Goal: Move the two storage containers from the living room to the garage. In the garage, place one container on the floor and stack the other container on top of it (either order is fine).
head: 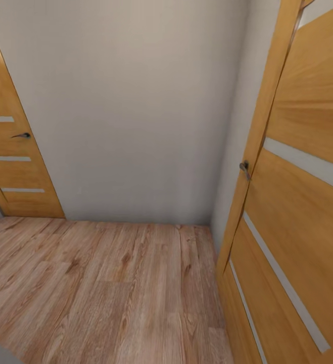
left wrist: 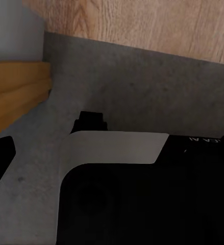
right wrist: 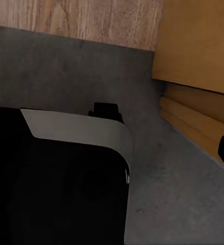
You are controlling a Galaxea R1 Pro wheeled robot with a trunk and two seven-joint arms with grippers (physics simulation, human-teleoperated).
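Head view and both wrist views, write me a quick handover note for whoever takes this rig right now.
Hands: the pictures do not let me tell whether either is open or shut; no bin is seen in either.
Scene: head view faces a white wall over wood-plank flooring, with a closed wooden door at the left and an open door close on the right. Wrist views look down at the robot's base on grey concrete floor by the plank edge.
Done: nothing confirmable.
Left: find both containers, bring them to the garage, stack them.

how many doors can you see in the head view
2. One door stands at the left, against the white wall. The other door is at the right, close to the camera, swung open. More may lie outside the frame.
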